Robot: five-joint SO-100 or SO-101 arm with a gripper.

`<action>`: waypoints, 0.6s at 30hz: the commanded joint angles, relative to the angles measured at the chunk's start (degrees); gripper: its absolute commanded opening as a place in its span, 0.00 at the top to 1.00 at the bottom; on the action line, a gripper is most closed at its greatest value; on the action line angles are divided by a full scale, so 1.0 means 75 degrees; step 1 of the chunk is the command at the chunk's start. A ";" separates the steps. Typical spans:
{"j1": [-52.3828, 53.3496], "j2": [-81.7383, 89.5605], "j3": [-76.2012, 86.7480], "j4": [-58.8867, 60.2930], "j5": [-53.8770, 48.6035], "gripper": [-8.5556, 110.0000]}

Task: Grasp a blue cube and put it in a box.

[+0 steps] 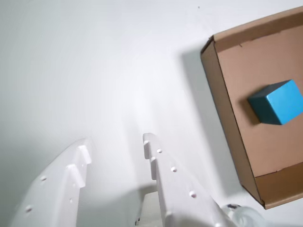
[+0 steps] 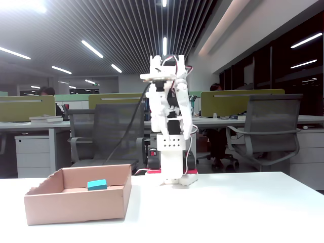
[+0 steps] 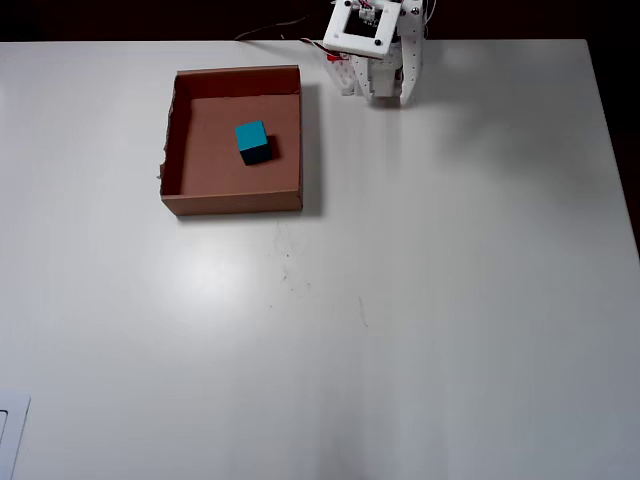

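Wrist view, claw [image 1: 116,146] spread wide, empty, touching nothing

A teal-blue cube [image 3: 252,139], plain brown cardboard box [image 3: 180,140], white tool [image 1: 116,146], white table [image 3: 450,300].

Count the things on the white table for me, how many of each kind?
Blue cube: 1, sitting inside the box
Cardboard box: 1
Robot arm: 1, its gripper open and empty
Total: 3
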 commanded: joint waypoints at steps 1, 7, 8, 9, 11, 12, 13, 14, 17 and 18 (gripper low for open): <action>-0.0246 0.0305 0.0223 0.0000 -0.0094 0.82; -0.0703 0.0703 0.0527 0.0000 -0.0082 0.81; -0.0762 0.0727 0.0539 -0.0023 -0.0082 0.81; -0.0809 0.0762 0.0562 -0.0059 -0.0082 0.81; -0.0891 0.0820 0.0633 -0.0129 -0.0082 0.81; -0.0949 0.0855 0.0668 -0.0187 -0.0059 0.81; -0.0973 0.0867 0.0703 -0.0223 -0.0035 0.81; -0.1008 0.0867 0.0715 -0.0223 -0.0035 0.81; -0.1043 0.0879 0.0762 -0.0258 -0.0035 0.81; -0.1043 0.0879 0.0785 -0.0281 -0.0035 0.81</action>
